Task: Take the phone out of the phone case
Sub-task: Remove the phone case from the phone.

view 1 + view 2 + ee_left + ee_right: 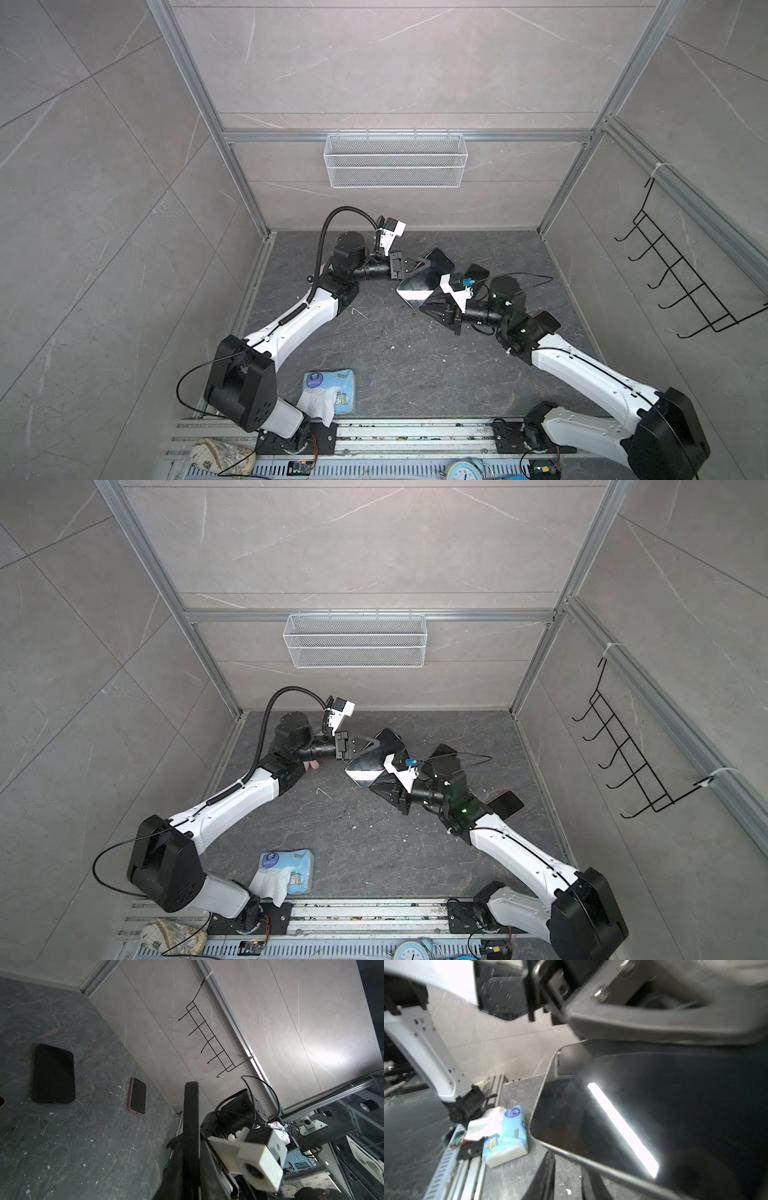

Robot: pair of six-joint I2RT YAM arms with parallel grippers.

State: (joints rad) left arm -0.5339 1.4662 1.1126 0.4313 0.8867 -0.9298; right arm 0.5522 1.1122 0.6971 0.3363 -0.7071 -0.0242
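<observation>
Both top views | left jaws clamped on phone (417, 286) edge | right jaws: opening unclear

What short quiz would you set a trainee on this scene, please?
1. True or false: the phone lies flat on the table.
2. What hangs on the back wall? A) a wire basket B) a towel C) a mirror
3. Which gripper is shut on the phone's far end?
Key: 1. False: it is held up off the table. 2. A. 3. The left gripper.
</observation>
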